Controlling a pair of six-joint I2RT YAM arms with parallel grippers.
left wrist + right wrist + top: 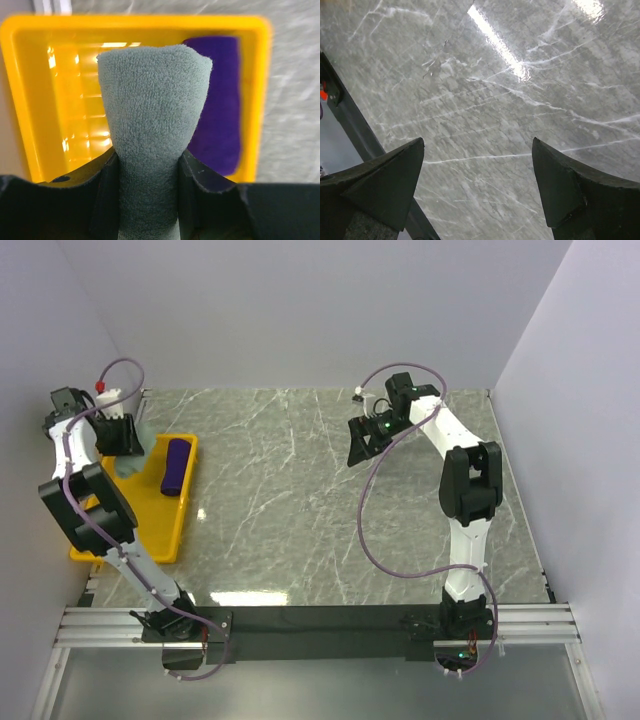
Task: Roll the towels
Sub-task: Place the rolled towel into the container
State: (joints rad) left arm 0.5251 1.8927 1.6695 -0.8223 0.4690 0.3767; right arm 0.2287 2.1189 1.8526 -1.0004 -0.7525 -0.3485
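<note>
Over tray (15, 100), pinched fuzzy mint towel (152, 100)

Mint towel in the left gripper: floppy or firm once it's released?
Probably soft: the mint towel pinches narrow in the left gripper and flares beyond it. Terry pile likely grips well, not slippery. Released over the yellow tray, it may loosen.

The mint towel (152, 115) is nappy cloth, the yellow tray (30, 110) glossy plastic, the marbled tabletop (495, 115) shiny.
</note>
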